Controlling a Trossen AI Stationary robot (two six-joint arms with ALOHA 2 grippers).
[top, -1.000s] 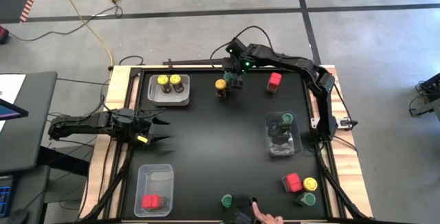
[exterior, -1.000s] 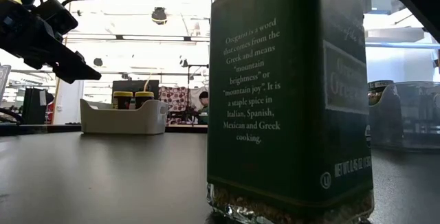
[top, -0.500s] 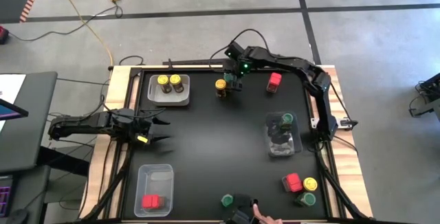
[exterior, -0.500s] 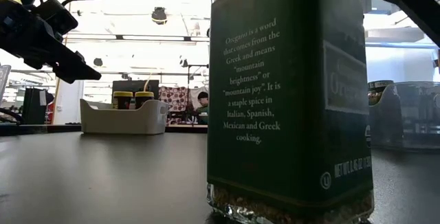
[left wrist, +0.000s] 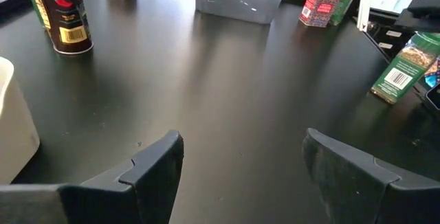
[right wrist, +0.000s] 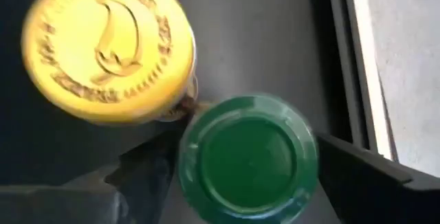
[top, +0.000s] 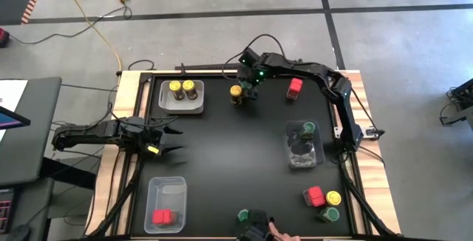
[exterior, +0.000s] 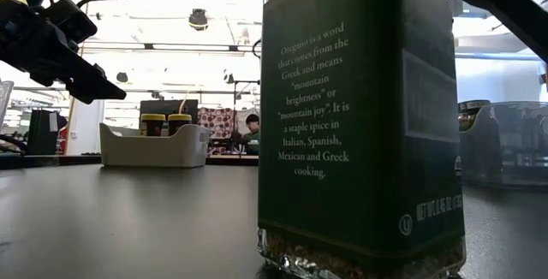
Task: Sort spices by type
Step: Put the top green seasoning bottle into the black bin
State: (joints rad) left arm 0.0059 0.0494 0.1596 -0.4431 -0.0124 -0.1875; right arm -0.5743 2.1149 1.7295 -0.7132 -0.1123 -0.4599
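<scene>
Right gripper (top: 250,92) is at the far edge of the desk (top: 229,160), directly over a green-lid jar (right wrist: 247,157). In the right wrist view the fingers (right wrist: 148,172) stand on either side of that lid, jaws wide, with gaps visible; no grip is seen. A yellow-lid jar (top: 236,93) stands touching or just beside the green-lid jar; contact cannot be settled.

Left gripper (top: 168,140) hangs above the left side of the desk, jaws partly open, holding nothing; its fingers (left wrist: 155,165) frame bare desk surface.

Spice positions, high view:
- Far-left bin (top: 181,106): two yellow-lid jars (top: 182,88).
- Near-left bin (top: 166,193): one red spice (top: 161,216).
- Right bin (top: 303,156): one green-lid jar (top: 308,129) and some dark contents that cannot be made out.
- Loose red spice (top: 295,87) at the far edge, to the right of the right gripper.
- Near-right corner cluster: red spice (top: 315,196), yellow-lid jar (top: 333,197), green-lid jar (top: 330,214), close together.
- Green-lid jar (top: 243,216) at the near edge, centre, beside a dark object. A person's hand (top: 279,233) is at that same edge.

Low view: a green oregano jar (exterior: 360,125) fills the foreground, upright on the desk. The two yellow-lid jars show in the white bin behind it.
</scene>
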